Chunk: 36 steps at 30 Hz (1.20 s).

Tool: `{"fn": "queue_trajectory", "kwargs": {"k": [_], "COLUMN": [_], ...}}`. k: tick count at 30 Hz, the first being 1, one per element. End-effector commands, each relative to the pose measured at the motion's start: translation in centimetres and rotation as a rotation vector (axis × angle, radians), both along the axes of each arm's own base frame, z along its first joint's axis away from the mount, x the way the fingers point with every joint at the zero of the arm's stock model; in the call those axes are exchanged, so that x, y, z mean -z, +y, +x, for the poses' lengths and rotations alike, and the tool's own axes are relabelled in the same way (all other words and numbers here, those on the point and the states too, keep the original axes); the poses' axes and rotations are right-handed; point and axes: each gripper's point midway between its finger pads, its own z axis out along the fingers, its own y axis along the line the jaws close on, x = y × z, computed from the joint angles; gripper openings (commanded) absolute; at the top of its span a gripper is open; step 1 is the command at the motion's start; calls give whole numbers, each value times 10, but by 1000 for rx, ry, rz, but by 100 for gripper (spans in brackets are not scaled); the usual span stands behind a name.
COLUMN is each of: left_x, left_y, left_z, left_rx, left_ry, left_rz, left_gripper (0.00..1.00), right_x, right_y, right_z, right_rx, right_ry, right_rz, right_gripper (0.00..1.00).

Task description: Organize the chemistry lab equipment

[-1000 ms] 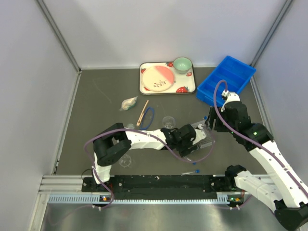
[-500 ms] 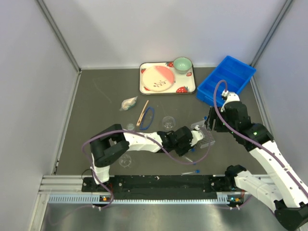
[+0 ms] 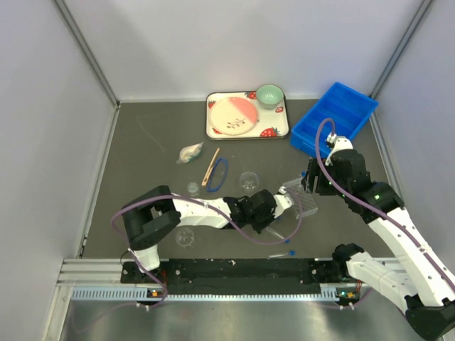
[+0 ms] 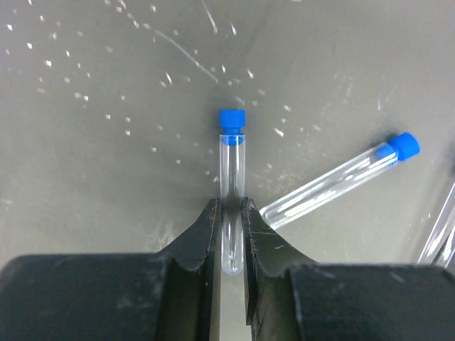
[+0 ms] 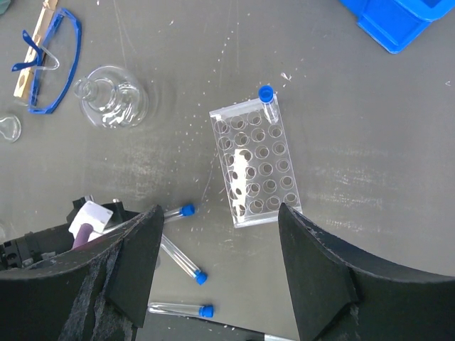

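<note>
At the far left of the right wrist view, a thin wooden stick (image 5: 31, 62) lies against a pair of blue-framed safety glasses. A clear glass flask (image 5: 110, 101) sits just beside them, to their right.

Your left gripper (image 4: 229, 204) is closed narrow on a blue-capped tube (image 4: 232, 160). The tube's long axis runs straight out in line with the fingers (image 4: 202, 238). Its blue cap points away from the hand, and its rounded bottom sits back between the two fingers. The tube is thin and clear, and it looks empty. This view does not show whether it is lifted or resting on the table (image 4: 99, 170).

To the right of these fingers lies a second tube (image 4: 334, 183). It is slanted, with its cap pointing ahead and to the right and its bottom end close to the right finger.

Your right gripper (image 5: 219, 209) stands wide apart and holds nothing. The clear rectangular tube rack (image 5: 252, 167) is just ahead of the gap between its fingers, with its long axis running roughly forward from the hand. One capped tube (image 5: 268, 101) stands in the far right corner hole. A blue bin (image 5: 409, 21) lies well ahead and to the right.
</note>
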Motion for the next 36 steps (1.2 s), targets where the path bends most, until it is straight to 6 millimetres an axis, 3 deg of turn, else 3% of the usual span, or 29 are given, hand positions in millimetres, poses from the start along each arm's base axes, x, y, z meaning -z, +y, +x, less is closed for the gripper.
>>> {"fn": "queue_trajectory", "kwargs": {"k": [1, 4, 11, 13, 18, 22, 28, 31, 36], "left_x": [-4, -25, -104, -129, -171, -211, -248, -263, -274], "left_y": [31, 30, 37, 40, 49, 58, 71, 76, 81], "left_z": [-11, -10, -10, -13, -31, -48, -66, -75, -84], "left_rx": [-13, -5, 9, 10, 38, 91, 148, 177, 201], "left_ry": [29, 15, -14, -21, 56, 106, 166, 190, 230], "left_rz": [78, 51, -91, -154, -299, -462, -642, -707, -774], "left_gripper": [0, 0, 0, 0, 0, 0, 0, 0, 0], "right_x": [-16, -26, -41, -46, -65, -82, -95, -97, -105], "right_y": [6, 9, 23, 38, 83, 107, 147, 158, 175], "right_z": [4, 5, 5, 0, -19, -34, -64, -71, -85], "right_rx": [-23, -39, -121, -191, -423, -563, -760, -797, -879], "right_ry": [-43, -56, -62, -53, -55, -59, -23, -12, -6], "right_rz": [18, 27, 56, 109, 291, 401, 494, 525, 610], "right_gripper": [66, 66, 66, 66, 66, 66, 66, 66, 65]}}
